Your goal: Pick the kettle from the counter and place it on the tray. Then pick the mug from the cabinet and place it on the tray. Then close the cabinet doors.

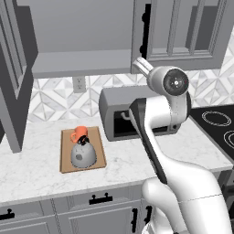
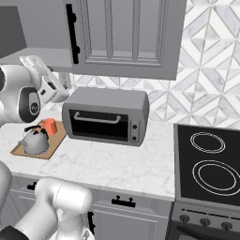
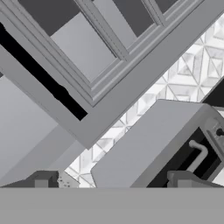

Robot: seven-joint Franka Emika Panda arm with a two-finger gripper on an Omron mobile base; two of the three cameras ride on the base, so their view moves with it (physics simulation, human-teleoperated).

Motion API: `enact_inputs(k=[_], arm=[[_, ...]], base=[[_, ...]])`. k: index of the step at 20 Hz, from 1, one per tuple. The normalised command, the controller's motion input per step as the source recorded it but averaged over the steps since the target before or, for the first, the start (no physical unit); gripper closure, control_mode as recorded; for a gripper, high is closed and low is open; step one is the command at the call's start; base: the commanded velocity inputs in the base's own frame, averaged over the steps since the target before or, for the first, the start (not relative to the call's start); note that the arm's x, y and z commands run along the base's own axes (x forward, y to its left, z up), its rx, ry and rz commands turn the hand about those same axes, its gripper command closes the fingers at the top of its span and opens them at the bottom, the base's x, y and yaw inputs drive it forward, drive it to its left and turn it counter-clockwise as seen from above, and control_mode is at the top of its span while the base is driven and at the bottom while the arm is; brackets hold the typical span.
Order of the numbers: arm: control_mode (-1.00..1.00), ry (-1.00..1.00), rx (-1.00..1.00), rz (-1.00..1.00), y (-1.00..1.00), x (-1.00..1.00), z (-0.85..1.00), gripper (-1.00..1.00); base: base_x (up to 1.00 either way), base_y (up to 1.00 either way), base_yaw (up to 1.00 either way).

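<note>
2 small dark fingertips (image 3: 43, 179) stand wide apart with nothing between them, raised level with the bottom edge of the tall grey panelled cabinet door (image 3: 94, 61) with its black bar handle. Just beyond the fingers lies the top of the boxy grey toaster oven (image 3: 148, 140). Well below the fingers and off to their side, the squat silver-grey metal kettle (image 1: 82, 154) and the small orange cylindrical mug (image 1: 80, 134) both rest on the flat light-brown wooden tray (image 1: 66, 165), mug just behind kettle, on the white marble-patterned counter (image 1: 36, 169).
</note>
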Motion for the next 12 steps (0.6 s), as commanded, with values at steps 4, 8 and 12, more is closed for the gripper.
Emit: enact_inputs(k=[4,8,12], arm=[[-1.00,0.20,-0.08,-0.04,0.18,-0.15,0.00,-1.00],[-1.00,0.16,-0.07,-0.13,0.10,-0.21,0.03,-1.00],[-1.00,0.09,-0.05,-0.13,0.07,-0.14,-0.01,-1.00]], base=[[0.00,0.00,0.00],[0.00,0.00,0.00],[0.00,0.00,0.00]])
